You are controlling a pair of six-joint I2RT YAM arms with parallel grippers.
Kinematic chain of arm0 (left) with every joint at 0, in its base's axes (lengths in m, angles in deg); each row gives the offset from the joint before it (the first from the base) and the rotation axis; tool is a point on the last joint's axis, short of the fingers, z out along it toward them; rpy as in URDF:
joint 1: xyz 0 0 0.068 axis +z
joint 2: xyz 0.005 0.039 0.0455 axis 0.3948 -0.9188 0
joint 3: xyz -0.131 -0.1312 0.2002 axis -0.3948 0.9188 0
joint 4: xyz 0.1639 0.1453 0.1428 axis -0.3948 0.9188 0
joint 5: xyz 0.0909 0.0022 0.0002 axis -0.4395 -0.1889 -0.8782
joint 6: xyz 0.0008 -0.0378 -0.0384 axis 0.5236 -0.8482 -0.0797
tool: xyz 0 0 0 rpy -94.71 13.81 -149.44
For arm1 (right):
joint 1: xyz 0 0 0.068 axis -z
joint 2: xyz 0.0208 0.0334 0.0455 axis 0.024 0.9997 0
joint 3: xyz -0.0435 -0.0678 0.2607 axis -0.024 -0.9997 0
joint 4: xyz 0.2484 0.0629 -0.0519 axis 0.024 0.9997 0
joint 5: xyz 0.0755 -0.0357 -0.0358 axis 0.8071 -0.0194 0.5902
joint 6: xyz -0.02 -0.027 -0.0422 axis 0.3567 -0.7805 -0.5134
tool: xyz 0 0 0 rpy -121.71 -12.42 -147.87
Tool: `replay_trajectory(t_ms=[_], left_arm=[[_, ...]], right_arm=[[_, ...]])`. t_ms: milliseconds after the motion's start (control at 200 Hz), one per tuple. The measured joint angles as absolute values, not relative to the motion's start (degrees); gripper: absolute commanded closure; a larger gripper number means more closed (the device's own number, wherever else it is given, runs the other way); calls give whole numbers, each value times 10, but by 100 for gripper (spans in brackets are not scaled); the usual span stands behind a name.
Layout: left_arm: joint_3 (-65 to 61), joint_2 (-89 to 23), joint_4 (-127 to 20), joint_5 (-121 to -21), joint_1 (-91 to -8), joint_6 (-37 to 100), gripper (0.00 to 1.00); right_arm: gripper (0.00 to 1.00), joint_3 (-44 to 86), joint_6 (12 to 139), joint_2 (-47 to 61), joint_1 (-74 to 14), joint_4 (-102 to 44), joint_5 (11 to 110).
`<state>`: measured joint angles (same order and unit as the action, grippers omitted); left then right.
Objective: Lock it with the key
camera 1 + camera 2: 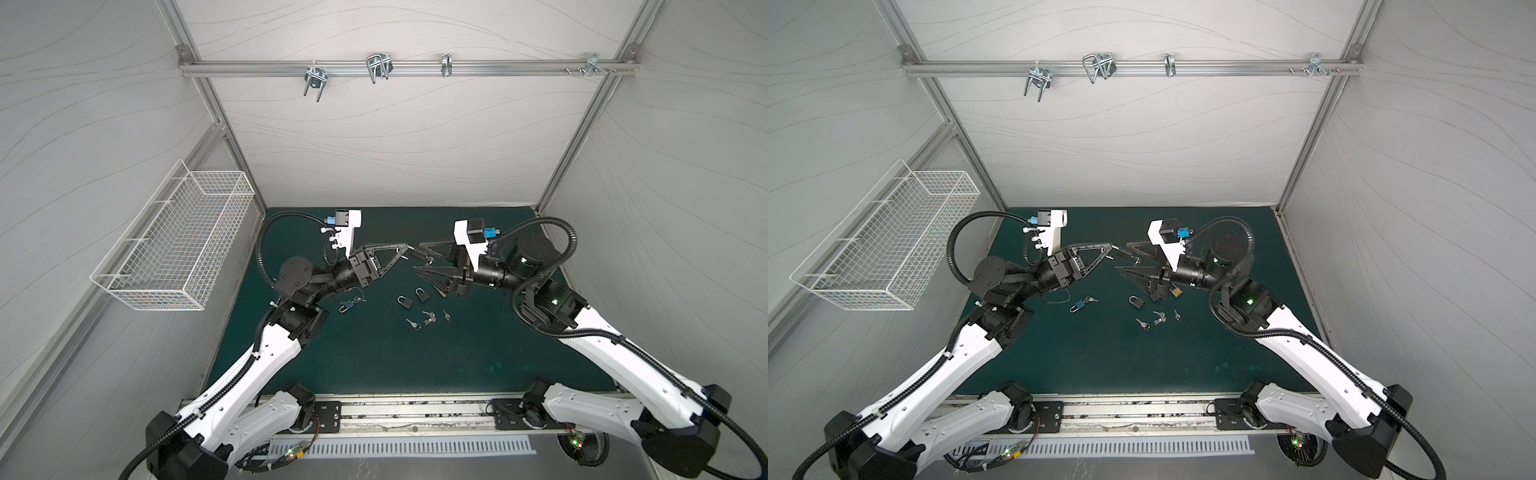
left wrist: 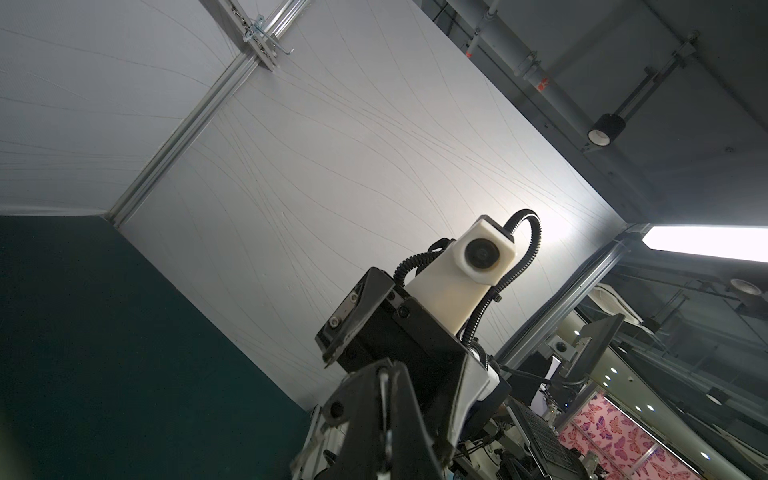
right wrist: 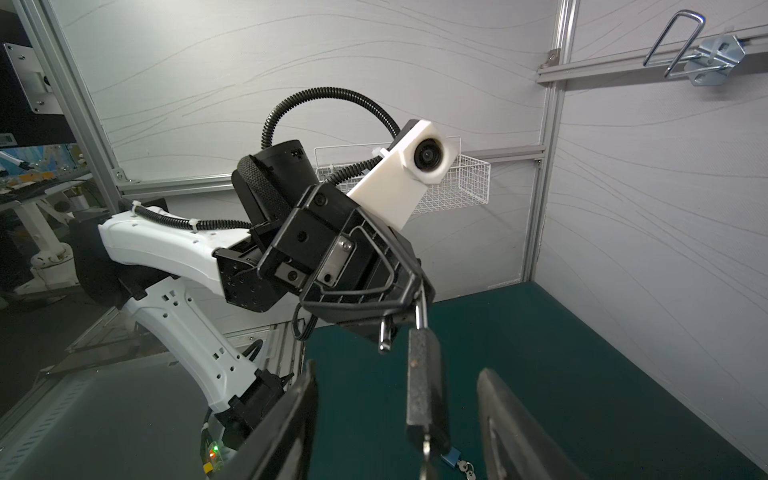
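My left gripper hangs above the mat, shut on the shackle of a black padlock. In the right wrist view that gripper pinches the shackle, whose other end hangs free of the body. A key sticks out of the padlock's underside. My right gripper faces it, open. One of its fingers stands on each side of the padlock body, with a gap on both sides. In the left wrist view the left gripper is shut on a thin metal strip.
On the green mat below lie two black padlocks, several loose keys and a blue padlock with keys. A brass padlock shows under the right wrist. A wire basket hangs on the left wall.
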<state>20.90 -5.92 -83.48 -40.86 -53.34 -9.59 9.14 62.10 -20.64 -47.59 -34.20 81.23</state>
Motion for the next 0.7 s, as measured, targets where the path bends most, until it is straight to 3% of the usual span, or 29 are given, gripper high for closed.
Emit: replay_trajectory(t_ms=[460,700], left_arm=[[209,-49,-835,-409,-538,-95,100],[209,-47,-833,-410,-541,-94,100]], right_arm=[[72,91,686,-189,-476,-354,816],[65,91,702,-189,-476,-359,814]])
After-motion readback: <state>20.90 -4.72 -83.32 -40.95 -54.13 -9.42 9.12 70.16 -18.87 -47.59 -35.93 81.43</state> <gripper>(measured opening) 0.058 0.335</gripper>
